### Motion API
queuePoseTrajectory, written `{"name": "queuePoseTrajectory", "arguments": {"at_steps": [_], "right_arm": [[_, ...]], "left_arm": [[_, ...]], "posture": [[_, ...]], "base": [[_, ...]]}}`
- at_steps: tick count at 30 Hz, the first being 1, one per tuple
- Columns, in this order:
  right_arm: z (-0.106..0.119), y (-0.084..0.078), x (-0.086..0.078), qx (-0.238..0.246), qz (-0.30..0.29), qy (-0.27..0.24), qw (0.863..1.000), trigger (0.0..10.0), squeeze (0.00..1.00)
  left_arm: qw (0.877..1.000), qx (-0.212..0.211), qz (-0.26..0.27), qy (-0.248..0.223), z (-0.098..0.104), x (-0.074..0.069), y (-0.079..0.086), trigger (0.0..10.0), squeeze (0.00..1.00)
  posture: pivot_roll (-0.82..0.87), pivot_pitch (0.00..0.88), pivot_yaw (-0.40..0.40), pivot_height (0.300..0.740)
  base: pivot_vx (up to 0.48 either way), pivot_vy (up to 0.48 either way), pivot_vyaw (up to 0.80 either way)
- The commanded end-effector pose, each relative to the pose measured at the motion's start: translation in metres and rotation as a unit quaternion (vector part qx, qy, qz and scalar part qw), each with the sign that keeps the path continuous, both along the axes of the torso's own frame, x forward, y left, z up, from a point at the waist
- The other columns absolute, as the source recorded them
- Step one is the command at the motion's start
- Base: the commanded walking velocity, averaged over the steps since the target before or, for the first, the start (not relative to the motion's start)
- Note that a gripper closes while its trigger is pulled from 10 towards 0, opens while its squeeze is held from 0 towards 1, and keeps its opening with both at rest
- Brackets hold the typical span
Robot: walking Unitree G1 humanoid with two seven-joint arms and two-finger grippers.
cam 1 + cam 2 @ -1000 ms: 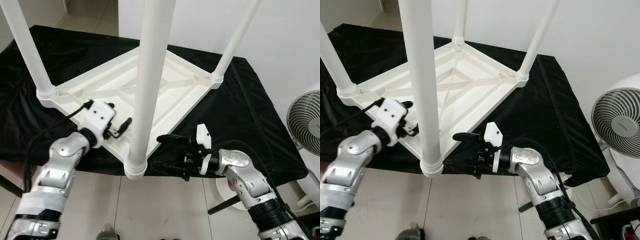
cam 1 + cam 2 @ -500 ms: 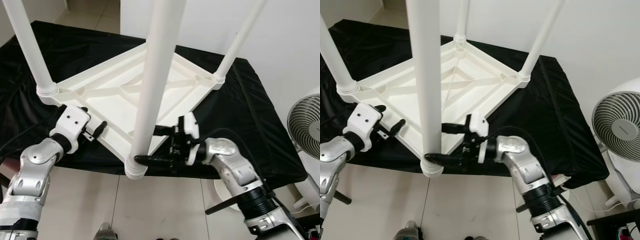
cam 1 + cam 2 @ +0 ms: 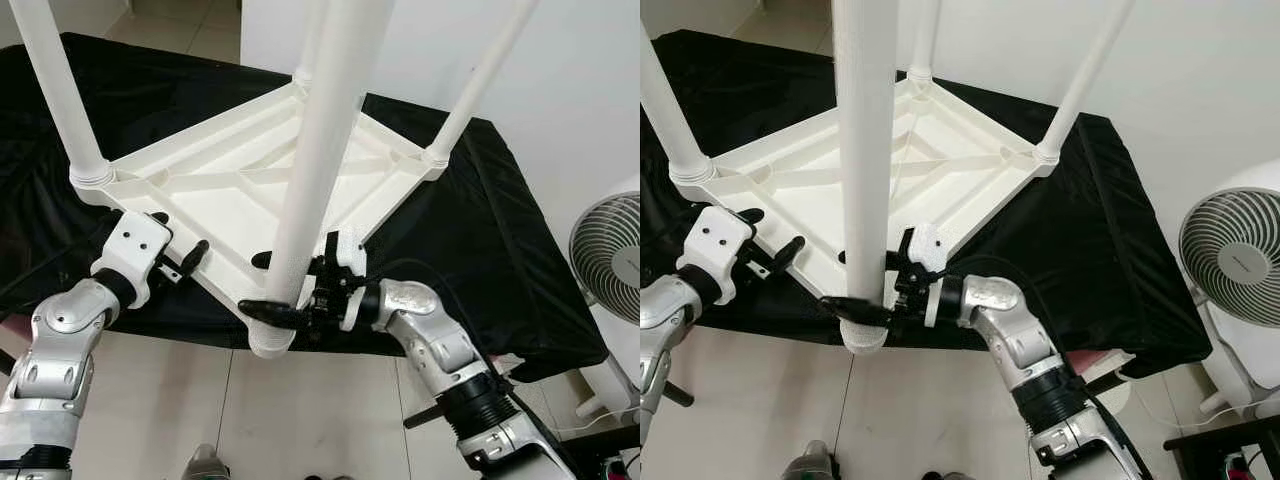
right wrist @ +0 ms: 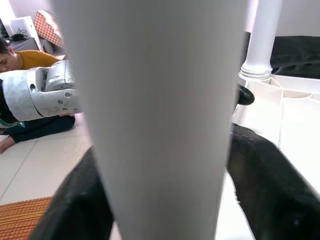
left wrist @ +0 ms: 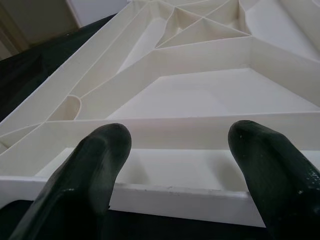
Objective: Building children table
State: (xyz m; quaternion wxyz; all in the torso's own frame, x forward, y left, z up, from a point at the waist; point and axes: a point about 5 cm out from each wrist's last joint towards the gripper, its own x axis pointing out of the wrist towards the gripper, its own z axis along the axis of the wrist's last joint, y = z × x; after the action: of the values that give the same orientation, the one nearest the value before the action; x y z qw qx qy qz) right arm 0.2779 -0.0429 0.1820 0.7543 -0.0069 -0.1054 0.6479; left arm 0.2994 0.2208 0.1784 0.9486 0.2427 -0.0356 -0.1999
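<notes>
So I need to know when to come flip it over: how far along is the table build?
All four legs stand in the corner sockets of the upturned white tabletop. In hand: the right gripper has its jaws around the base of the nearest leg; whether that joint is tight cannot be told. The left gripper waits open at the tabletop's near edge. Left: finishing that leg and turning the table upright.

Pale tiled floor [image 3: 330,420], white wall [image 3: 580,80], a white fan [image 3: 1230,260] beside a black-draped, perhaps table-like surface [image 3: 480,220].
</notes>
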Motion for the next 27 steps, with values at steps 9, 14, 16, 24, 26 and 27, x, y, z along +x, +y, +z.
{"name": "queuePoseTrajectory", "arguments": {"at_steps": [9,14,16,24,26,27], "right_arm": [[0.000,-0.039,-0.004,0.004,-0.086,-0.003,0.996,0.0,0.00],[-0.002,-0.053,-0.008,0.003,-0.125,0.000,0.992,0.0,0.00],[-0.007,-0.071,-0.006,-0.001,-0.175,0.010,0.985,0.0,0.00],[-0.022,-0.102,-0.002,-0.015,-0.266,0.025,0.964,0.0,0.00],[-0.024,-0.106,0.000,-0.015,-0.285,0.024,0.958,4.1,0.00],[-0.024,-0.106,0.000,-0.015,-0.285,0.024,0.958,4.1,0.00]], "left_arm": [[1.000,-0.008,-0.015,0.013,-0.005,0.011,-0.014,10.0,0.00],[1.000,-0.010,-0.024,0.014,-0.005,0.014,-0.018,10.0,0.00],[0.999,-0.012,-0.028,0.016,-0.005,0.016,-0.020,10.0,0.00],[0.999,-0.013,-0.031,0.016,-0.006,0.020,-0.023,10.0,0.00],[0.999,-0.014,-0.033,0.015,-0.005,0.021,-0.025,10.0,0.00],[0.999,-0.014,-0.033,0.015,-0.005,0.021,-0.025,10.0,0.00]], "posture": [[0.23,0.118,-0.103,0.740],[0.21,0.117,-0.093,0.740],[0.20,0.115,-0.086,0.740],[0.18,0.108,-0.077,0.740],[0.18,0.105,-0.073,0.740],[0.18,0.105,-0.073,0.740]], "base": [[0.000,0.000,0.00],[0.000,0.000,0.00],[0.000,0.000,0.00],[0.000,0.000,0.00],[0.000,0.000,0.00],[0.000,0.000,0.00]]}}
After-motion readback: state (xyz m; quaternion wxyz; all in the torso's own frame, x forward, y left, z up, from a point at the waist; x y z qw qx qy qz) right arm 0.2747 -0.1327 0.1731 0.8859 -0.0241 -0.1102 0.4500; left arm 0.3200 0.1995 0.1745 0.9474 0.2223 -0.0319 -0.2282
